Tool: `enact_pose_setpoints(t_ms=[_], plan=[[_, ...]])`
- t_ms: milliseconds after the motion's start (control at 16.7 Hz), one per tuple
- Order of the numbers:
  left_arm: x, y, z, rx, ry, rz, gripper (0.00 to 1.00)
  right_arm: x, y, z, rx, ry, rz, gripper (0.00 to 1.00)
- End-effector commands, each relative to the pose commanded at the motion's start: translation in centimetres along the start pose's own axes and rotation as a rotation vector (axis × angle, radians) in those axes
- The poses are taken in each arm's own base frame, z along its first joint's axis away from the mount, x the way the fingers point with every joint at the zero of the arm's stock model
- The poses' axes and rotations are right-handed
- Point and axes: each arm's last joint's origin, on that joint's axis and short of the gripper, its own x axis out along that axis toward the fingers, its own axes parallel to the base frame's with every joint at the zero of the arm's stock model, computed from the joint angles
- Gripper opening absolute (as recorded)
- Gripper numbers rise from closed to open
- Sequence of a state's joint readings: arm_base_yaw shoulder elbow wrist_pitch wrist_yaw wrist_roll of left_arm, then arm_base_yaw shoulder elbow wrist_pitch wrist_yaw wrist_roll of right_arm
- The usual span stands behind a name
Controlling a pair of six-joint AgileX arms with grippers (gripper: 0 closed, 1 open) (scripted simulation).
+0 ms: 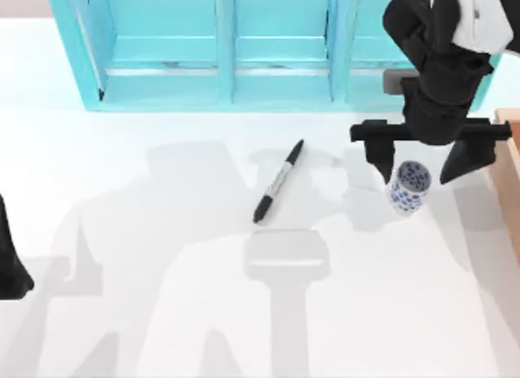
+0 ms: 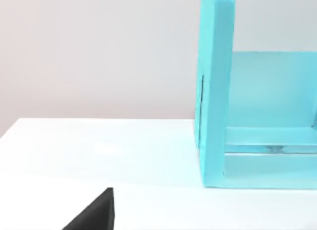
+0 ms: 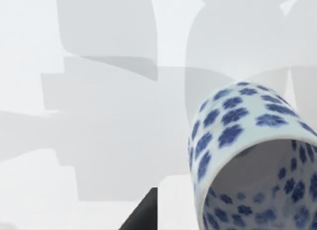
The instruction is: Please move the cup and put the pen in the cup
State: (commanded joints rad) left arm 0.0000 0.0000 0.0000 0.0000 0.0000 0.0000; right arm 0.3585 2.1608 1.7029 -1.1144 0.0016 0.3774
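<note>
Over at the table's left edge my left gripper (image 1: 12, 268) is sitting parked low and well away from everything, and I cannot tell how its fingers are set; its wrist camera is looking past the white table (image 1: 162, 313) toward the end of the turquoise shelf unit (image 2: 218, 91) at the back. Moving toward the middle, the pen (image 1: 278, 181) is lying flat on the table on a diagonal, untouched, well apart from either arm. Then on the right, my right gripper (image 1: 422, 162) is hanging over the cup (image 1: 409, 187), jaws spread wide, one finger to each side of it and neither one touching as far as I can judge, so it is gripping nothing. The cup is standing upright near the table's right edge, and from my right wrist I am looking down into its open mouth. So I am judging this to be the cup step, at the approach. What the next move is calling for is sinking lower so the fingers bracket the cup wall, then closing squarely without knocking it over.
</note>
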Motion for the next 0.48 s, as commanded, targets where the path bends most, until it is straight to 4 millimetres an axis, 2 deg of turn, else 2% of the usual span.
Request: enact_pose_setpoints(t_ms=[480], plan=[[0.0,0.0,0.0,0.0,0.0,0.0,1.0,0.0,0.0,0.0,0.0,0.0,0.0,1.0]])
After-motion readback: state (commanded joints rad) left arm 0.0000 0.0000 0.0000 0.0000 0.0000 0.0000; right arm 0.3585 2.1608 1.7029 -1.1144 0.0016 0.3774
